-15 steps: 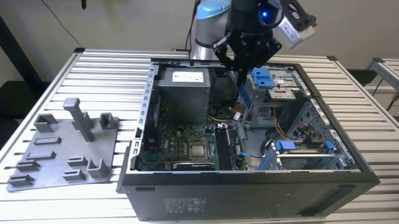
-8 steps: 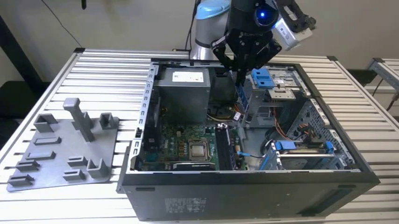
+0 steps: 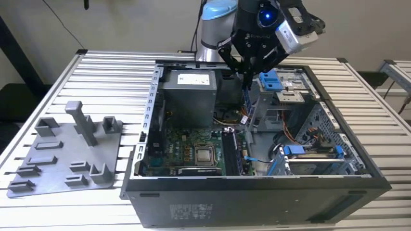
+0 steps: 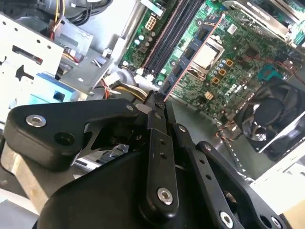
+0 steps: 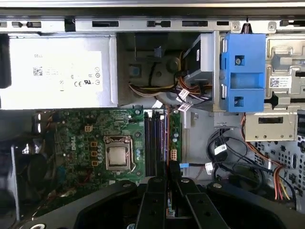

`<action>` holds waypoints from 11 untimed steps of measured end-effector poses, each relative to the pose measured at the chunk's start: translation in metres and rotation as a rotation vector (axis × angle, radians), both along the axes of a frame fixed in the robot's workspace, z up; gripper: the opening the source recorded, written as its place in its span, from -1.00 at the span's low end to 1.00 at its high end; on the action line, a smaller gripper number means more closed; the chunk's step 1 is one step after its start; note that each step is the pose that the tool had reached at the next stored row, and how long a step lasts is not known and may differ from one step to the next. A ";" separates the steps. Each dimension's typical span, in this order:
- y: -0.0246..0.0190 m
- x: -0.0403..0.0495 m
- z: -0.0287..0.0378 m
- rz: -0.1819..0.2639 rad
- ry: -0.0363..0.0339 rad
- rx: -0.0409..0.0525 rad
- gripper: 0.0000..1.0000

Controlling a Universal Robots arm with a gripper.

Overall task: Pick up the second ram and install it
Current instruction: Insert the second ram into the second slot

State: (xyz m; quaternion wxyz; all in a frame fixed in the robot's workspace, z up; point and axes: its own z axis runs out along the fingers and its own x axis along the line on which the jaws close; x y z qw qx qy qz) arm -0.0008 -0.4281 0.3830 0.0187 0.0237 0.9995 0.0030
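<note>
Black gripper [image 3: 246, 72] pinched the thin dark memory stick [image 3: 247, 98] upright over the open case [image 3: 257, 197]. First wrist view revealed black slots [image 5: 152, 143] beneath.

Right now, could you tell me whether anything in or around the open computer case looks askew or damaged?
Nothing stands out. The gripper holds the second ram above the motherboard of the open computer case, the board looks intact, and the grey fixture plate lies flat on the slatted table.
</note>
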 end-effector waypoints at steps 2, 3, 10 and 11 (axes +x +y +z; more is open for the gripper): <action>0.0000 0.0000 -0.0001 0.000 0.0001 0.0001 -0.72; 0.0000 0.0000 -0.0003 0.002 0.0000 0.0003 -0.72; 0.0000 0.0001 -0.0056 0.006 0.0202 0.0011 -0.72; 0.0000 0.0001 -0.0072 0.006 0.0216 0.0010 -0.72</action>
